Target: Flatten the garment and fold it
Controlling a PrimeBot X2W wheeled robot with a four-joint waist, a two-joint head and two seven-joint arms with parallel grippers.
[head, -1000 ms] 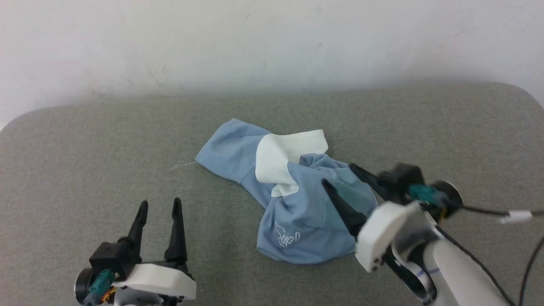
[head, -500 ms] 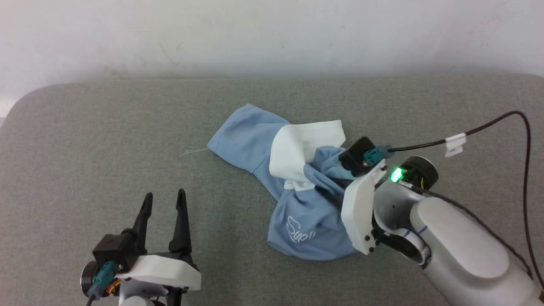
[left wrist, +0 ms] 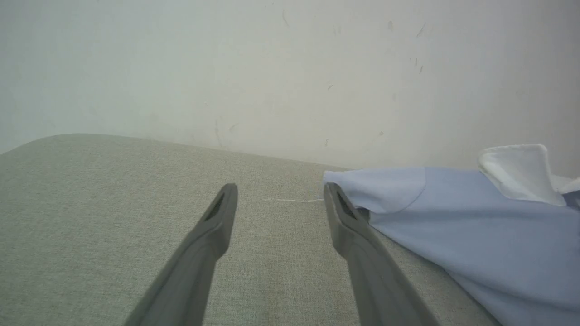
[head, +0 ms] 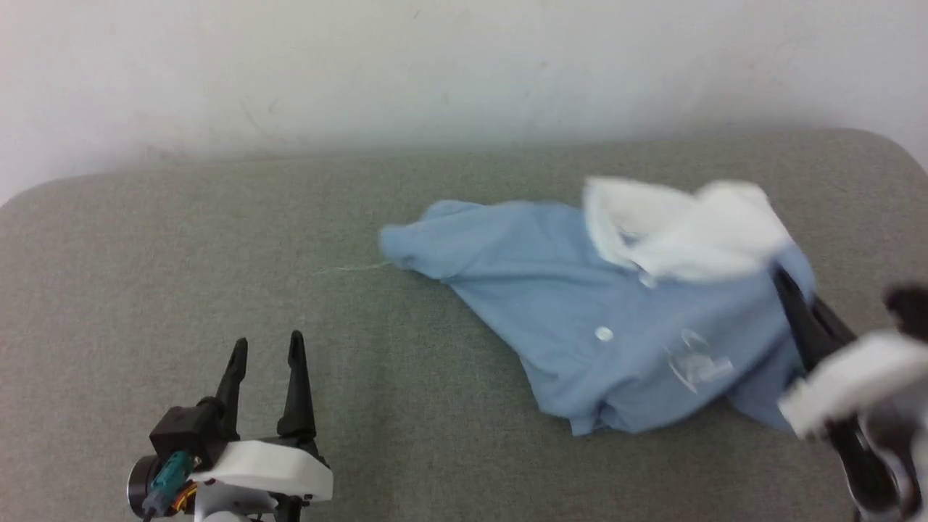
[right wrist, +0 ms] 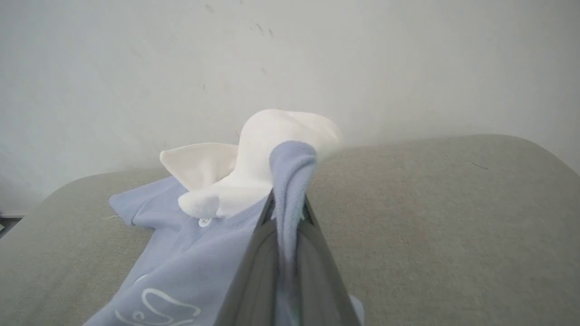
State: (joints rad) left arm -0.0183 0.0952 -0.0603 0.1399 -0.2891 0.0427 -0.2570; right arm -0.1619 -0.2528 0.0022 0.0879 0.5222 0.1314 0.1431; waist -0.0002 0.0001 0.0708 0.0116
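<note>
Two grippers frame the scene. At the left, the left gripper (head: 268, 339) hovers over the bare grey-green cushion (head: 145, 239), its fingers spread wide with nothing between them. In its wrist view a sleeve end (left wrist: 376, 188) lies just beside one fingertip; whether they touch cannot be told. A loose thread (head: 348, 268) trails from that sleeve. Further right the garment (head: 580, 304) lies partly spread on the cushion, chest up, with a button (head: 603, 333) and the white logo (head: 696, 359) showing. Its white collar (head: 681, 232) is raised toward the back. At the far right the right gripper (right wrist: 289, 201) is closed tight on a fold of blue cloth beside the collar, holding it up off the cushion.

Judged from its drape, the shirt is light, soft and limp. It should sag rather than hold shape, and thin cloth may slip from a narrow pinch. The seams at the shoulder, sleeve hem or bottom hem look the firmest places to hold. The bottom hem and the far sleeve are bunched or hidden, and the head view is blurred at the right. Which part is pinched cannot be made out.
</note>
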